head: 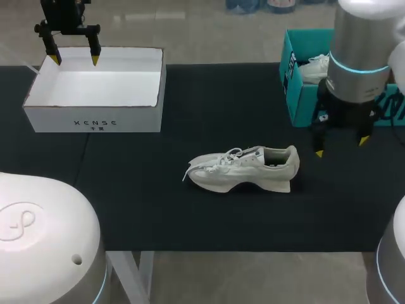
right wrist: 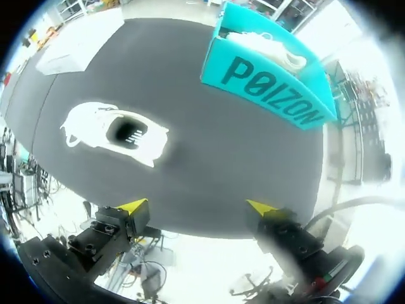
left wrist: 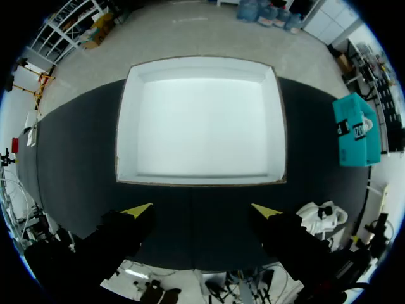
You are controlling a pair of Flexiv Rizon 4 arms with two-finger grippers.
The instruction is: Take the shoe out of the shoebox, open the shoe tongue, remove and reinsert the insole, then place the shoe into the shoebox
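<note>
Head view: our left gripper (head: 75,60) wide open, empty, above white shoebox (head: 95,119). Our right gripper (head: 342,147) open too, nothing held; shoe (head: 247,170) at its 9 o'clock, teal box (head: 302,104) around 12.

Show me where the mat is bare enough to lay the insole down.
Bare mat lies between the white box and the teal box, behind the shoe. The strip in front of the shoe is free too. Crowded: beside the shoe's heel, where the right gripper hangs before the teal box.
</note>
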